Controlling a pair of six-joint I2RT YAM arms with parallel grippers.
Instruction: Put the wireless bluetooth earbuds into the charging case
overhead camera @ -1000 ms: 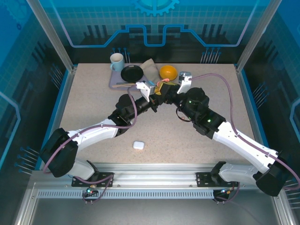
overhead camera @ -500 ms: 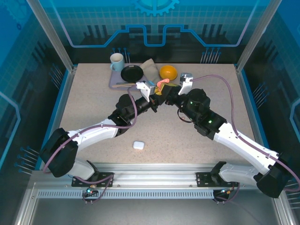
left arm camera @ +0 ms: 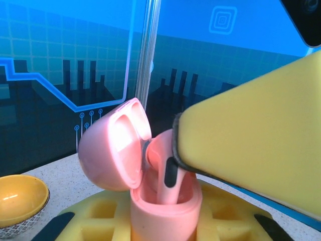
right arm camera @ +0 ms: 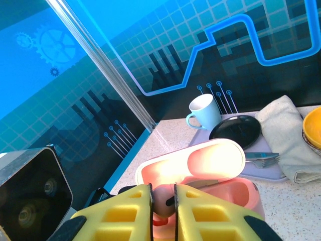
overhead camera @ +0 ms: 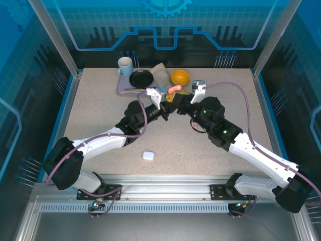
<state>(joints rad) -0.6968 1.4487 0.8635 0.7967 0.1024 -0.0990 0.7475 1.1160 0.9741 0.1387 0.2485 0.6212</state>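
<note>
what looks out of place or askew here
Nothing spilled or damaged. The earbud stands proud of the open pink case, pinched by the right end effector, not yet seated.

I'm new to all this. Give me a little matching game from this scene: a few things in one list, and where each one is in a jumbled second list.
Things:
1. pink case
2. pink earbud
3. white case
4. mug

Places:
A. alone on the table, near its front edge
B. between the fingers of the right gripper
C. back left, beside the black plate
D. lid open, in the left gripper

Pairs: 1-D, 2-B, 3-A, 4-C.
</note>
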